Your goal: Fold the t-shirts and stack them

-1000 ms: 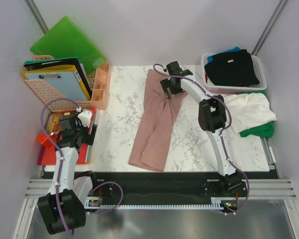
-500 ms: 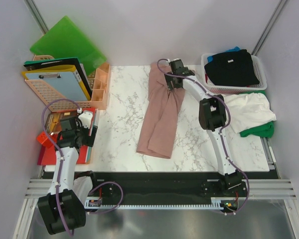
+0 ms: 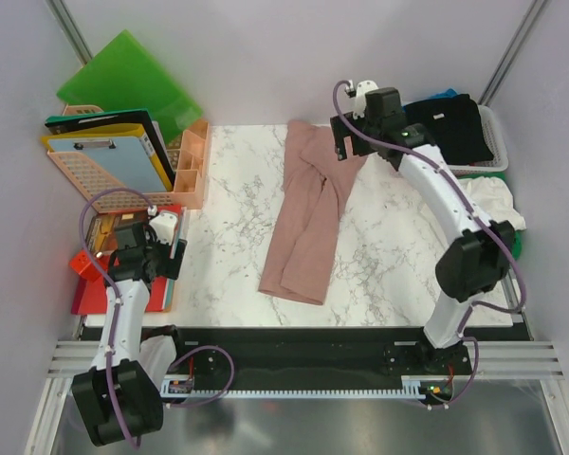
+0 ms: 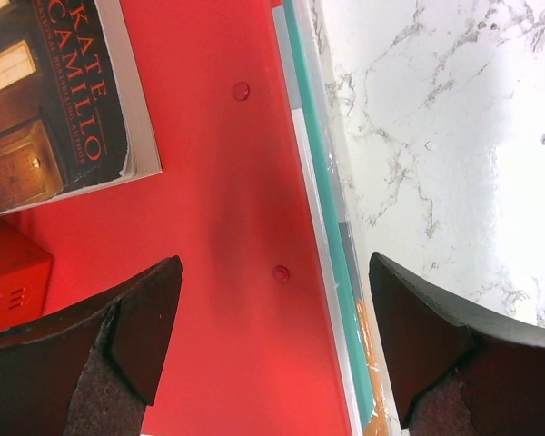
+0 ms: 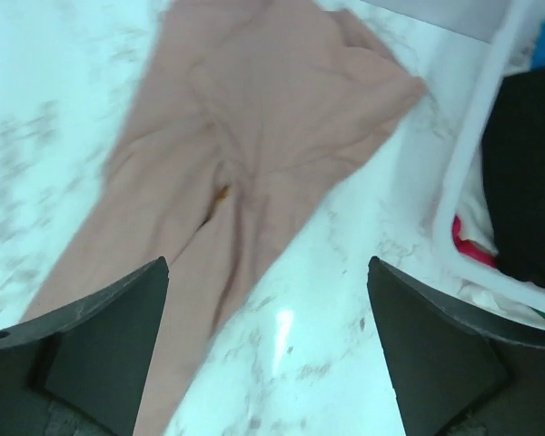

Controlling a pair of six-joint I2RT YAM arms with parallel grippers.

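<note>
Soft pink t-shirt [image 3: 308,216], long folded strip

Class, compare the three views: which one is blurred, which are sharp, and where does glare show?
Right wrist view: blurred, the dusty pink cloth t-shirt soft-edged. Left wrist view: sharp, with glare on the white marble tabletop. Top external view: sharp, evenly lit.

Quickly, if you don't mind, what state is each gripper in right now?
Left gripper: open, holding nothing, over the red folder.
Right gripper: open, holding nothing, over the pink t-shirt.
</note>
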